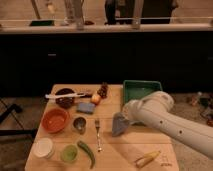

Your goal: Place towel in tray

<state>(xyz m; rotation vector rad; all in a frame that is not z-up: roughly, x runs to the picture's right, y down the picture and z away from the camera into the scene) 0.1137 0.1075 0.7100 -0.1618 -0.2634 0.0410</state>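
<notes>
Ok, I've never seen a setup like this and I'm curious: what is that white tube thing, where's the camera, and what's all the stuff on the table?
The white tube is a robot's single arm, reaching in from the right. There is only one picture of this moment, from a camera looking down on the wooden table. Where it is mounted isn't known. The arm's tip carries the end effector, a two-finger clamp, which is just in front of the green tray. The arm mostly hides it, but it appears shut on the small blue-grey towel, which hangs bunched beneath it. Also on the table are an orange bowl, a blue sponge, a fork, a green chilli and a metal cup.
</notes>
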